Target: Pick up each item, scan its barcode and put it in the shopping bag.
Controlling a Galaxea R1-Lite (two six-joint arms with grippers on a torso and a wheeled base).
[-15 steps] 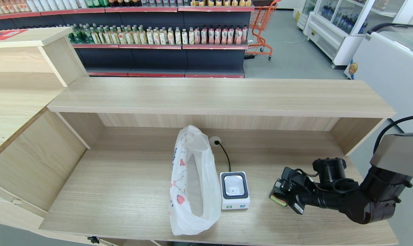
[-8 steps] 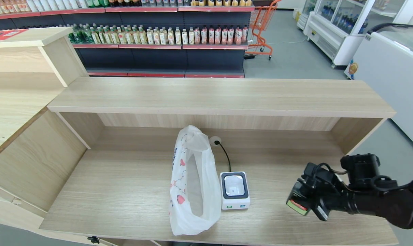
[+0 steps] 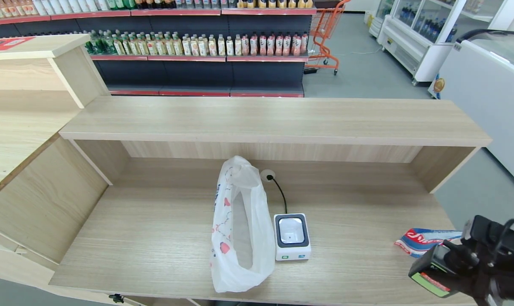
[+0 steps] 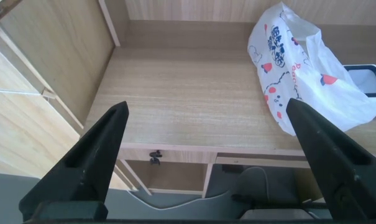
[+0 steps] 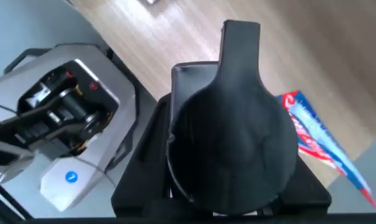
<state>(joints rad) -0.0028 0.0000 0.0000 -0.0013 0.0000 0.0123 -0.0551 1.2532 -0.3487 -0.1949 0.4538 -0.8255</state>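
On the counter (image 3: 155, 238), far right: red-lettered packet (image 3: 427, 240)

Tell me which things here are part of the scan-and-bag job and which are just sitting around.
For the job: shopping bag, barcode scanner, red, white and blue packet lying on the counter.
Just lying about: drink bottles on the shelves, orange trolley, white freezer.

a pale wooden counter (image 3: 155, 238) is stretching across the foreground, with its raised ledge (image 3: 274, 119) running along the far side. behind it, red-edged shelves (image 3: 197, 58) are carrying rows of bottles (image 3: 206, 44). an orange trolley (image 3: 327, 38) is standing on the grey floor (image 3: 367, 72), while glass-door coolers (image 3: 422, 29) and a white chest freezer (image 3: 486, 76) are lining the right side.
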